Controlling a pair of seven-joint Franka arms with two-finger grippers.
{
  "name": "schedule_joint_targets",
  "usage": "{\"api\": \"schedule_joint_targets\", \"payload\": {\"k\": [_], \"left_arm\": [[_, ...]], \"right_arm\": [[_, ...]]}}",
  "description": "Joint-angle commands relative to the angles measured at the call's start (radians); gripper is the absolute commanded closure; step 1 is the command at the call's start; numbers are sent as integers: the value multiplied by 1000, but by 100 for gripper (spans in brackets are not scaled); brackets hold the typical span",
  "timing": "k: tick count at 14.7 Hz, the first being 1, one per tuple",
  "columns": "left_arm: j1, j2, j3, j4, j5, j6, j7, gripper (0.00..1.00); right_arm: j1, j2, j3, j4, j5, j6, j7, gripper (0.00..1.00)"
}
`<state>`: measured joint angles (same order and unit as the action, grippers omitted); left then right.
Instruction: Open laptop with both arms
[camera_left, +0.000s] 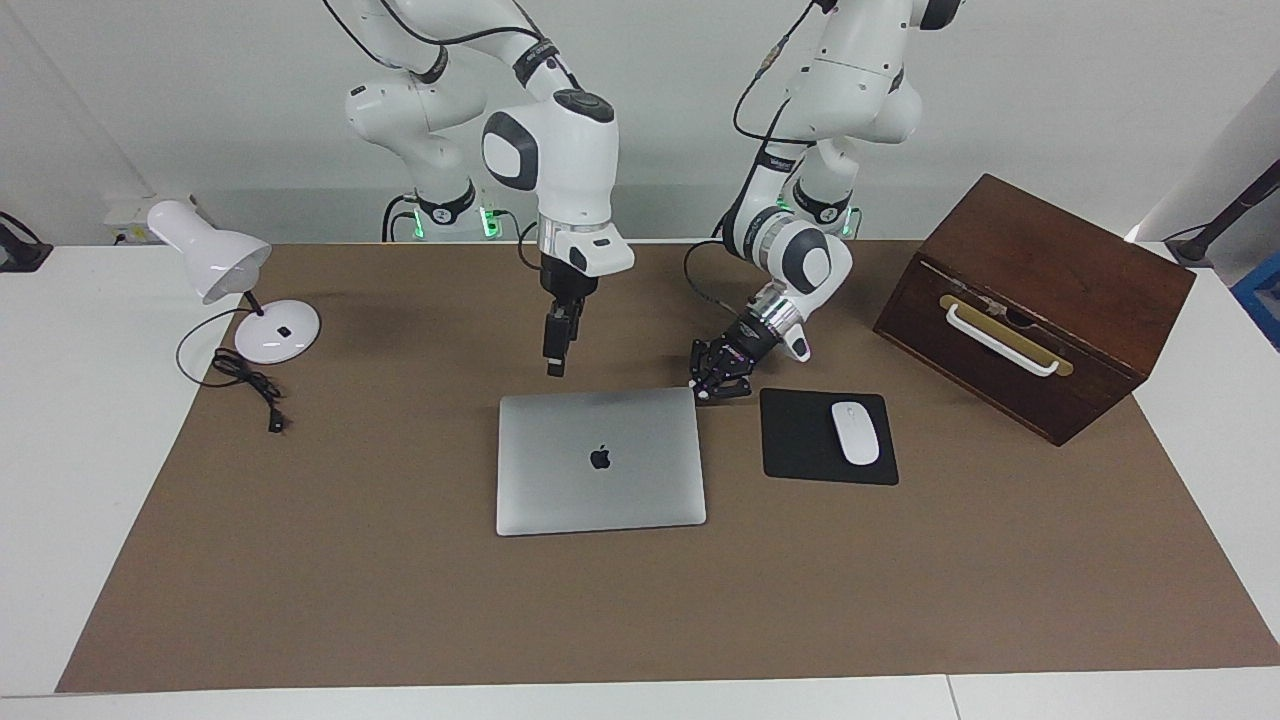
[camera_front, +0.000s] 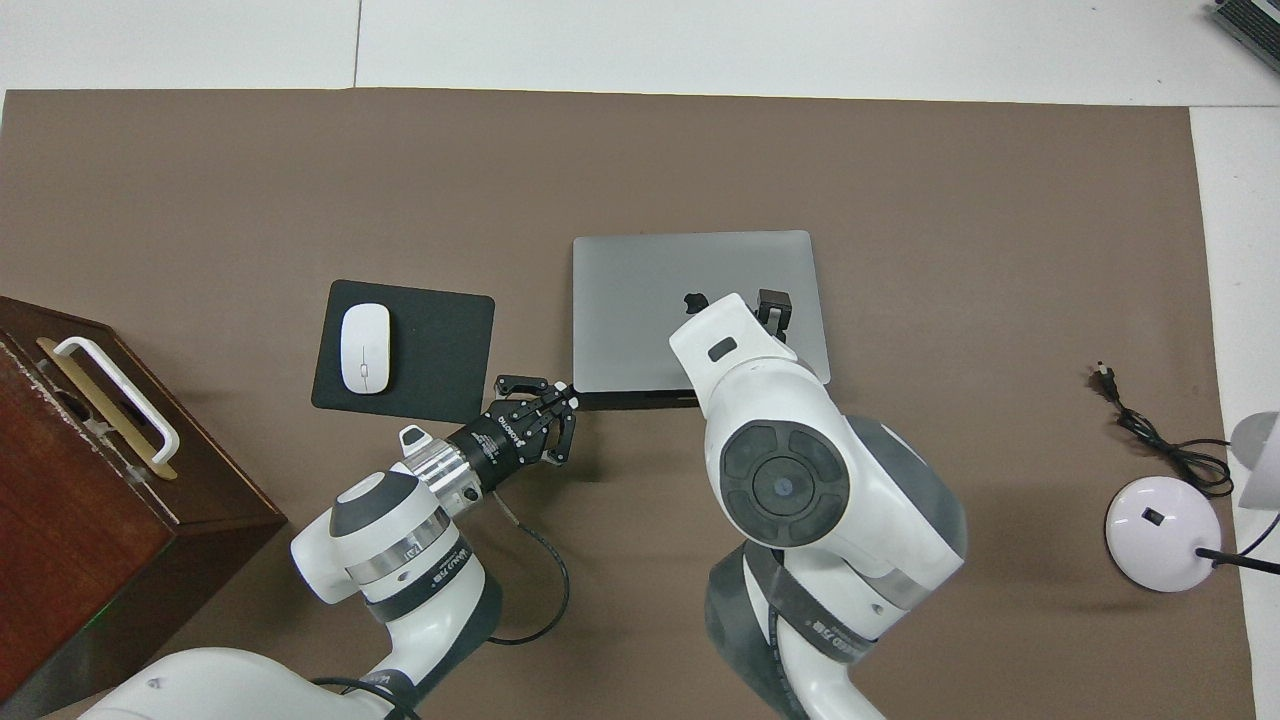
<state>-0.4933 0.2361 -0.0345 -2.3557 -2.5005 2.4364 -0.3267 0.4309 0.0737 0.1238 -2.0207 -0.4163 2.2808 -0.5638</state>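
The silver-grey laptop (camera_left: 600, 495) (camera_front: 630, 300) lies closed and flat in the middle of the brown mat, its dark logo facing up. My left gripper (camera_left: 699, 388) (camera_front: 564, 392) is low at the mat, shut, with its tips against the laptop's corner that is nearest the robots, toward the left arm's end. Whether the tips are under the lid I cannot tell. My right gripper (camera_left: 555, 362) (camera_front: 772, 305) points down at a slant, hanging a little above the laptop's edge nearest the robots. In the overhead view the right arm covers part of the lid.
A black mouse pad (camera_left: 800, 445) with a white mouse (camera_left: 855, 432) lies beside the laptop, toward the left arm's end. A brown wooden box (camera_left: 1040, 300) with a white handle stands past it. A white desk lamp (camera_left: 240, 270) and its cable (camera_left: 250, 385) are at the right arm's end.
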Motion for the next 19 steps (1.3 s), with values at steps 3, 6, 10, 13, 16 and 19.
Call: {"api": "schedule_joint_targets", "payload": {"k": [3,6,10,13,16,19], "left_arm": [[-14,40,7,50,-31,53,20,100],[-16,46,4,59,-46,55,20,100],[-16,49,4,76,-51,69,20,100],[-19,55,2,79,-54,78,20,100],[-34,71,2,81,-66,76,20,100],[-44,78,2,90,-70,75,21,100]], "right_arm": [[22,46,-3,-6,-51,42,180,0],[25,81,-3,-6,-81,68,203,0],[52,127,-3,-9,-116,95,255,0],[71,150,-3,-12,-153,97,292,0],[71,169,-3,-26,-162,129,294,0],[71,184,-3,-36,-186,149,295,0]]}}
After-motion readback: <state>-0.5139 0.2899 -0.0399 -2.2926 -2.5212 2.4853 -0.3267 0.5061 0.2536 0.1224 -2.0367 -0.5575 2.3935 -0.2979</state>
